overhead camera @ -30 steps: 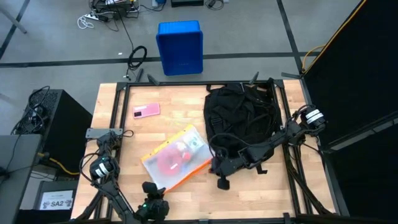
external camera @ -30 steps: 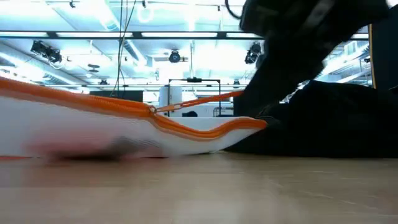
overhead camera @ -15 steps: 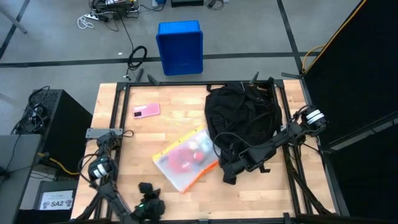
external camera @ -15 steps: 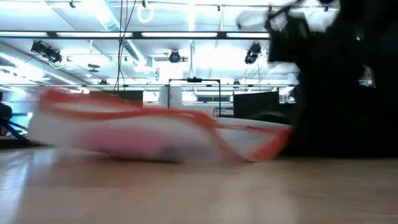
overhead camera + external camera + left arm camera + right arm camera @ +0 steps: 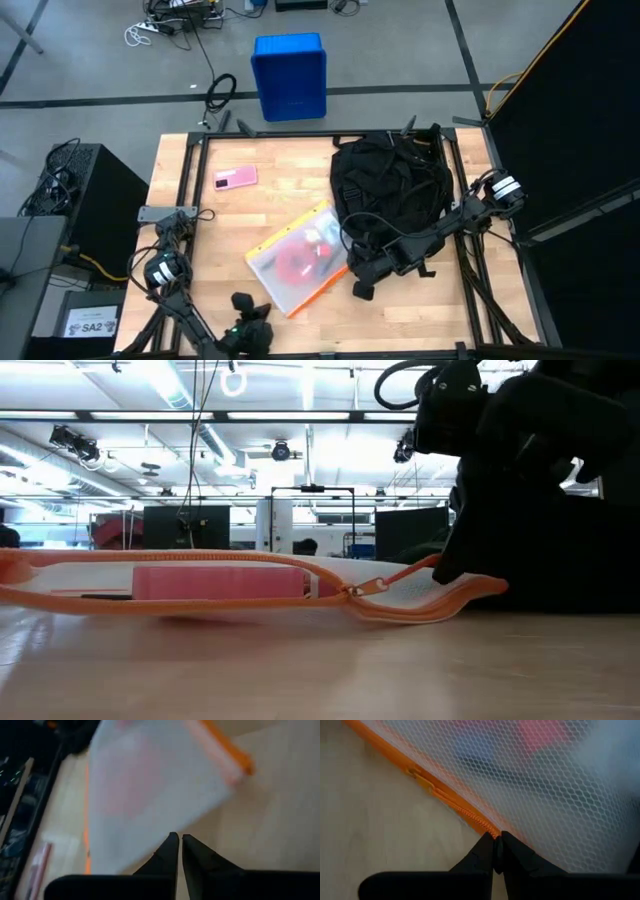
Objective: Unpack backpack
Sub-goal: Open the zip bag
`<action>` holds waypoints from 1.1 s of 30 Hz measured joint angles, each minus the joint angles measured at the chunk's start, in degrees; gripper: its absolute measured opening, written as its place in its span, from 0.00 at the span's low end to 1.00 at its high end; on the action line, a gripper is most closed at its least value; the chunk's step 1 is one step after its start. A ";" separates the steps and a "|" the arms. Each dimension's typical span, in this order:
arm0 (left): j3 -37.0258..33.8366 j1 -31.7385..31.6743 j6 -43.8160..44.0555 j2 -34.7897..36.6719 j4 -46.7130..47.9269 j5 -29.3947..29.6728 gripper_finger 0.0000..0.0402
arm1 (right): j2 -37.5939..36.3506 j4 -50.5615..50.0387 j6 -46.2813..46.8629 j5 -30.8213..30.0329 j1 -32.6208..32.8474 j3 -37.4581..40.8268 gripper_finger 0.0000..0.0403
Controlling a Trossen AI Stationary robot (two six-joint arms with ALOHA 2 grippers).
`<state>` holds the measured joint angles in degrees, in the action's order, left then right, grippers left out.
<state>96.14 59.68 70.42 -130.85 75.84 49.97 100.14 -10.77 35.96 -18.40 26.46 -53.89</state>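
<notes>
The black backpack lies at the table's right half, its straps loose on top. Beside it, on its left, a clear mesh pouch with an orange zipper edge lies flat on the wood, something pink and red inside it. My right gripper is shut at the pouch's corner nearest the backpack. My left gripper is shut near the table's front edge, just short of the pouch's near left side; in its wrist view the pouch fills the space beyond the fingertips. My right gripper pinches the orange pull cord of the pouch's zipper between its two shut fingertips, near the corner by the backpack. The fingers slant down from the table's right side and lie across the edge. That end sits slightly raised; the rest of the pouch rests on the table.
A pink flat item lies at the table's far left. A blue crate stands on the floor beyond the far edge. Bare wood shows left of the pouch and along the front edge.
The pouch has swung about and shifted a little toward the backpack in my right gripper's hold; its left part, raised a second ago, has come down and now lies flat. My right gripper has tipped further down.
</notes>
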 joint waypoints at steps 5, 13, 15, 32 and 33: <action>0.02 -0.04 -9.48 0.00 -9.91 -0.17 0.08 | 0.00 1.23 -1.22 0.03 -0.65 -0.02 0.00; 0.02 -1.83 -13.24 0.00 -14.15 1.42 0.35 | 0.00 2.82 -1.68 0.03 -1.09 -0.09 0.00; 0.02 -2.52 -13.46 0.00 -14.12 2.65 0.41 | 0.00 3.05 -1.68 0.03 -1.09 -0.09 0.00; 0.04 -7.52 -22.39 -0.02 -15.72 1.87 0.25 | 0.00 5.79 -3.57 2.63 -1.02 -0.11 0.03; 0.04 -7.57 -22.39 -0.02 -15.55 1.81 0.18 | 0.00 6.32 -3.87 3.94 -0.87 -0.11 0.04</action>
<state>96.18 52.12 48.03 -130.87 60.29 51.77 100.14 -4.46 32.08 -14.46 25.59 -54.00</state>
